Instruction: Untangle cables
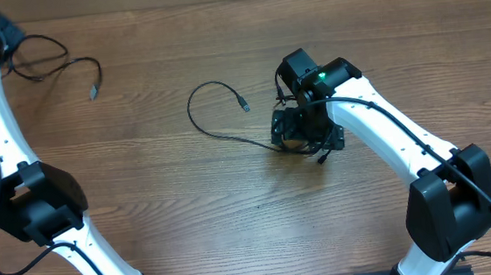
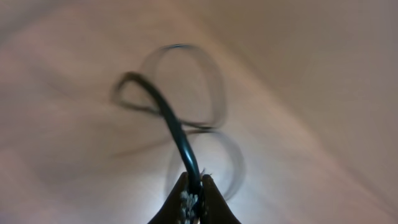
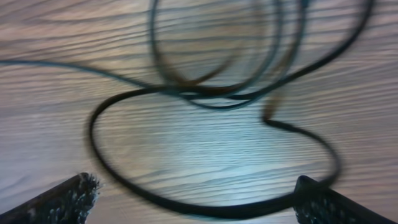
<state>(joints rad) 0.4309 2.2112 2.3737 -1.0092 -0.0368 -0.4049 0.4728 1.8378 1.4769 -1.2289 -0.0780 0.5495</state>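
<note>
Your left gripper (image 2: pixel 193 198) is pinched shut on a black cable (image 2: pixel 171 121), which trails in loose loops over the far left corner of the table (image 1: pixel 163 205), its plug end lying free. Your right gripper (image 3: pixel 198 198) has its jaws spread wide and holds nothing. It hangs low over the coiled cables (image 3: pixel 186 92) near the table's middle, and one strand curls away to its left.

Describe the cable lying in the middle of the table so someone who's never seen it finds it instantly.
On the wooden table, look at the middle, just left of the right gripper. The black cable there curls into an open loop ending in a silver plug. Unlike the other cable, pinched by the left gripper, nothing grips it.
</note>
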